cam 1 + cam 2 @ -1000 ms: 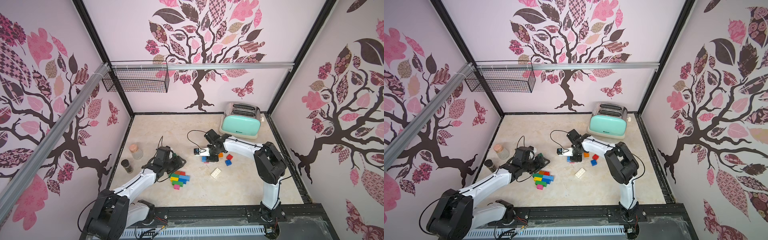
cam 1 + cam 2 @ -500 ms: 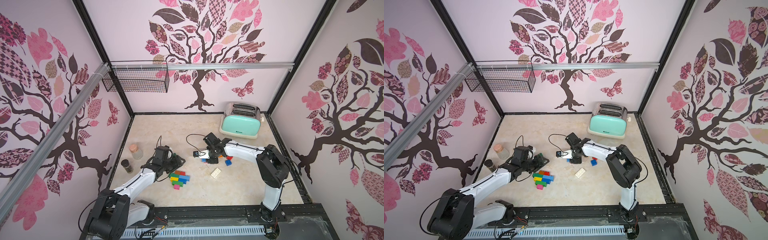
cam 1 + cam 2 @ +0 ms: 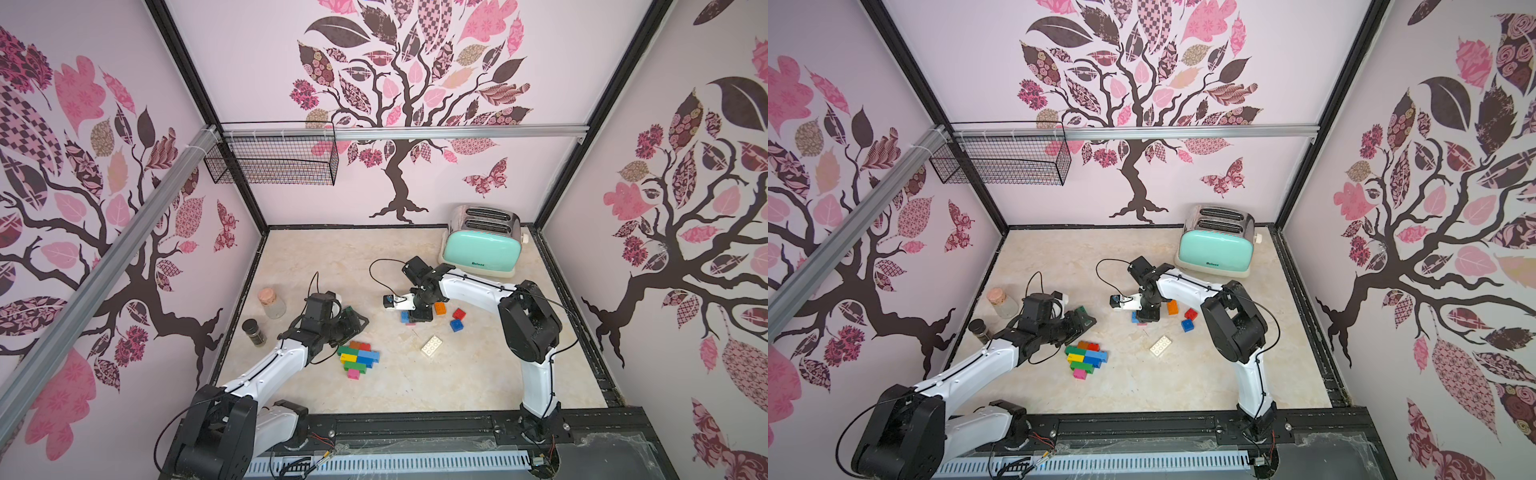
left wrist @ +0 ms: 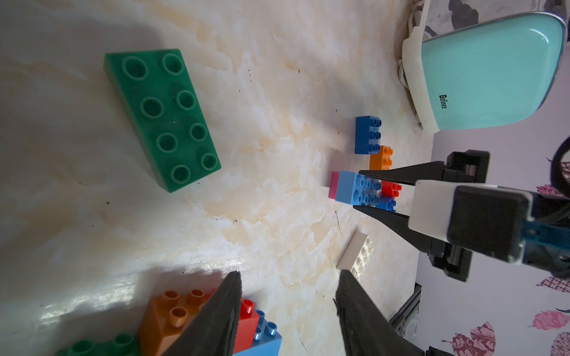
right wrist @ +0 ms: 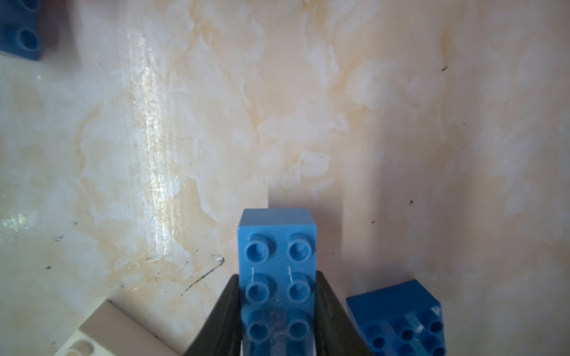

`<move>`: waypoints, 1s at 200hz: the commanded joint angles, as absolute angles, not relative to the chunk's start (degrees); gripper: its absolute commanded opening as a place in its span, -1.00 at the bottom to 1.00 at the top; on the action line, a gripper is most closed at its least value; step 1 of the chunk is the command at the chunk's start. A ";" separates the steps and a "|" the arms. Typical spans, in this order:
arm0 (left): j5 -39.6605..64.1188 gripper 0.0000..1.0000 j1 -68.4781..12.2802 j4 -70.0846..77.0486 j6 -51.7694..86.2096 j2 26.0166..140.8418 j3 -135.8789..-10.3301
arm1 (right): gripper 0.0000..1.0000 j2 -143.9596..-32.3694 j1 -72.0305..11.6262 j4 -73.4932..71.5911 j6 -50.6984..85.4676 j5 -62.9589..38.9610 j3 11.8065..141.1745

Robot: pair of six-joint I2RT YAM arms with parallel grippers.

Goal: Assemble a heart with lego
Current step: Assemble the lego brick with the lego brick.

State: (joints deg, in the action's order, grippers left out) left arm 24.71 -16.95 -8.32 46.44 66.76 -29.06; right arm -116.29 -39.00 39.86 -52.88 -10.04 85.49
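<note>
Right wrist view: the long light-blue plastic brick with bumps (image 5: 277, 262) is squeezed by its long sides in the right tool (image 5: 277, 279), bumps up, probably so it can be carried and fitted to the half-made heart of bright bricks (image 3: 359, 357) nearby on the bench (image 3: 415, 395). The left tool (image 4: 287, 296) hangs beside that heart, partly open and holding nothing, maybe to keep it steady.

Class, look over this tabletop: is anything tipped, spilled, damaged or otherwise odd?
Nothing is spilled or tipped. The only blemish is the dark scratch marks on the table, beside the blue brick held in the right hand.
</note>
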 commanded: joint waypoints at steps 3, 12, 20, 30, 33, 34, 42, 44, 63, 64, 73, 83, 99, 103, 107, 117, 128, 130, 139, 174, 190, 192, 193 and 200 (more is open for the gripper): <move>25.25 0.07 -16.04 -8.76 45.29 65.51 -28.24 | -0.57 -120.56 -39.76 43.12 -51.30 -9.40 83.67; 25.23 0.07 -16.00 -8.84 45.19 65.21 -28.21 | -0.57 -119.48 -40.14 42.97 -51.07 -9.47 84.14; 25.21 0.07 -15.94 -9.00 45.30 65.04 -28.13 | -0.57 -118.17 -40.40 43.11 -50.63 -10.14 84.58; 25.25 0.07 -15.82 -8.88 45.35 64.94 -28.23 | -0.55 -116.41 -40.93 43.11 -50.01 -10.54 85.01; 25.32 0.07 -15.84 -8.87 45.38 64.87 -28.26 | -0.54 -115.85 -41.13 43.15 -49.87 -10.62 85.07; 25.31 0.07 -15.83 -8.96 45.37 64.82 -28.28 | -0.54 -115.67 -41.17 43.15 -49.81 -10.63 85.07; 25.32 0.07 -15.82 -9.22 45.35 64.78 -28.37 | -0.52 -114.50 -41.66 43.18 -49.15 -10.55 85.17; 25.36 0.07 -15.89 -9.20 45.40 64.73 -28.38 | -0.51 -114.27 -41.84 43.34 -49.03 -10.55 85.23; 25.13 0.07 -15.87 -9.29 45.53 64.14 -28.52 | -0.49 -113.51 -43.08 45.23 -46.47 -11.49 86.52; 25.13 0.07 -15.84 -9.30 45.57 64.11 -28.54 | -0.49 -113.49 -43.12 45.25 -46.31 -11.55 86.63; 25.09 0.07 -15.87 -9.45 45.67 63.90 -28.65 | -0.49 -113.63 -43.61 45.37 -44.87 -11.80 86.56; 25.13 0.06 -15.83 -9.76 45.67 63.60 -28.80 | -0.50 -113.84 -44.05 45.46 -43.69 -12.37 86.01; 25.05 0.07 -15.84 -10.41 45.59 62.96 -28.74 | -0.50 -113.78 -44.46 44.38 -41.75 -12.99 84.12; 24.90 0.07 -15.87 -10.54 45.62 62.77 -28.67 | -0.50 -113.69 -44.47 44.04 -41.31 -13.15 83.71; 24.80 0.07 -15.82 -10.78 45.54 62.59 -28.59 | -0.50 -113.68 -44.52 43.74 -40.89 -13.31 83.32; 24.53 0.07 -15.82 -11.20 45.66 61.95 -28.35 | -0.50 -113.48 -44.52 43.32 -40.07 -13.16 82.66; 24.20 0.07 -15.82 -11.28 45.70 61.25 -28.06 | -0.46 -113.21 -44.56 42.92 -39.31 -12.84 82.45; 24.11 0.07 -15.82 -11.32 45.75 61.15 -27.98 | -0.45 -113.07 -44.56 42.72 -39.01 -12.72 82.40; 23.92 0.07 -15.86 -11.47 45.87 60.78 -27.78 | -0.35 -112.46 -44.47 42.33 -38.28 -13.00 82.24; 23.65 0.07 -15.82 -12.12 45.85 60.13 -27.86 | 0.99 -109.96 -44.47 42.13 -37.30 -14.05 83.08; 23.21 0.07 -15.77 -12.86 45.66 59.70 -28.03 | 0.99 -107.69 -44.49 40.31 -36.68 -13.44 82.25; 23.14 0.07 -15.74 -12.93 45.65 59.68 -28.08 | 0.99 -107.43 -44.48 39.92 -36.42 -13.23 82.09; 23.13 0.07 -15.74 -12.97 45.68 59.64 -28.10 | 0.99 -107.20 -44.48 39.73 -36.27 -13.12 82.00; 22.95 0.07 -15.78 -13.20 45.53 59.38 -28.19 | 0.99 -105.91 -44.48 38.05 -35.22 -12.23 81.21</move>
State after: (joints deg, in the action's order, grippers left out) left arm 24.10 -16.10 -12.12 46.44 60.64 -28.42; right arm -110.78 -44.56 40.80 -38.02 -12.64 82.72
